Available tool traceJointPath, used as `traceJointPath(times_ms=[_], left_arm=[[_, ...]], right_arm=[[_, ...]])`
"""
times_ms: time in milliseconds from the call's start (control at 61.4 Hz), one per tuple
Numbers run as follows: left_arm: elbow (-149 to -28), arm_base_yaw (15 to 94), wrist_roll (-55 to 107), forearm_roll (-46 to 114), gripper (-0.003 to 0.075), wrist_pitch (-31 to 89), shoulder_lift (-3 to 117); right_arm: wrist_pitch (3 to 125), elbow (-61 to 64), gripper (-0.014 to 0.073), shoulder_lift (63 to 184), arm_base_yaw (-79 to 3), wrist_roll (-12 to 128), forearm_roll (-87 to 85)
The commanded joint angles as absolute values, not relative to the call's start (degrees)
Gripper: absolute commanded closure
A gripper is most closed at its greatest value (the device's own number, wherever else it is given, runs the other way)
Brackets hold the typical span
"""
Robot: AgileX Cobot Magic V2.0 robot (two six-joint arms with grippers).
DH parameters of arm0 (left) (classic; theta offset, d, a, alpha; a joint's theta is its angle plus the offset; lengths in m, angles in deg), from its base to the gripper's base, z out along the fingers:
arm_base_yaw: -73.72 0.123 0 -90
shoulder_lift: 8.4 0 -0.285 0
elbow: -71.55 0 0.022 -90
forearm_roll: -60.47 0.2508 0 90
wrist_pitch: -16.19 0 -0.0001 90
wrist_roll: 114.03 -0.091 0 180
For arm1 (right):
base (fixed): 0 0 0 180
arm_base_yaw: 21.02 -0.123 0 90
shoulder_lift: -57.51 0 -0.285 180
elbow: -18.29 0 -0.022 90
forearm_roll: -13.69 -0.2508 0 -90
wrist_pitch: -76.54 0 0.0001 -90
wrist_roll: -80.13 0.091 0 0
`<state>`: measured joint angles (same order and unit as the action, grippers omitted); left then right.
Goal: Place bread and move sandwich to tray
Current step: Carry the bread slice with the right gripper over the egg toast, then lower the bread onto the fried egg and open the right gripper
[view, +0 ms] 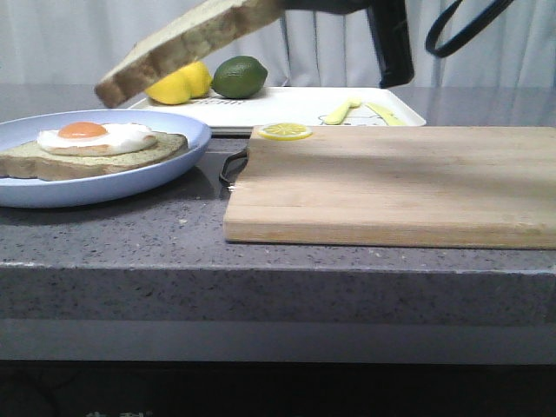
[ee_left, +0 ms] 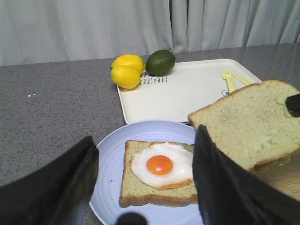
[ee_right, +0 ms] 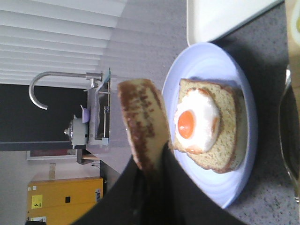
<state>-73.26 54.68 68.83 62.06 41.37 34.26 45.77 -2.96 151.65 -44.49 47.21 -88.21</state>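
White tray [view: 287,111] at rear of counter; blue plate [view: 165,174] bearing sandwich [view: 95,146]; bread [view: 187,43] tilted, aloft, clamped in right gripper [ee_right: 154,176]; left gripper [ee_left: 143,187] spread wide, empty, above plate.

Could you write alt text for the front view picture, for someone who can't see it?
A plain slice of bread hangs tilted in the air over a pale blue plate holding egg-topped toast. Beside it lies a wooden cutting board; behind, a white tray, lemons and a lime.
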Motion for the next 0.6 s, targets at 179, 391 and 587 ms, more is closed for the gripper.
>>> traceJointPath(times_ms=[179,391,587], left_arm=[[-75.2,54.2,68.7,62.2,0.0283,36.5,34.5],[-75.2,54.2,68.7,62.2,0.0283,36.7,34.5],[-75.2,54.2,68.7,62.2,0.0283,36.7,34.5]], right_arm=[[44.5,6.8,0.0601,157.4,-50.0,46.0,-96.8],[47.2,16.6,0.0601,163.9,-53.7,48.7,-96.8],[50.3,22.4,0.0599,168.9,-55.4,49.8,-96.8]])
